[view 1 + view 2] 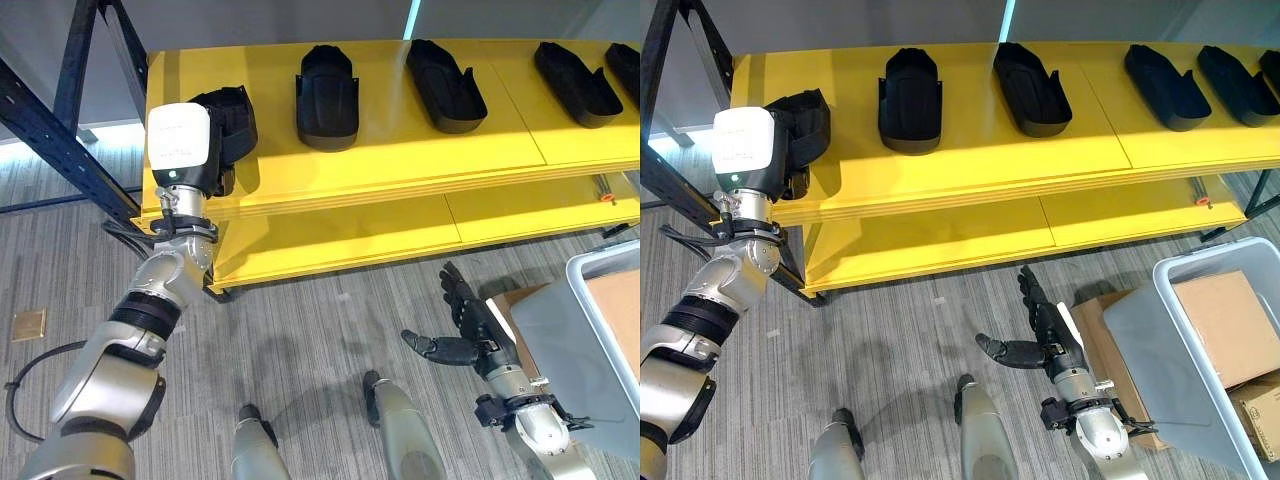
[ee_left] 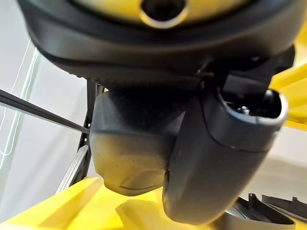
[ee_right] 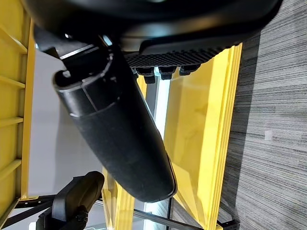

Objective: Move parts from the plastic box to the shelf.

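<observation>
Warehouse — yellow shelf, plastic box

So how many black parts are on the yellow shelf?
6: one at the left end by the left hand, two in the middle, three toward the right. More may lie past the view's edge.

1. Grey striped carpet lies beneath the right hand.
2. Brown cardboard, possibly a flattened box, sits on it just right of that hand.
3. A dark steel frame stands far to the hand's left.
4. A small brass floor plate lies further left.
</observation>
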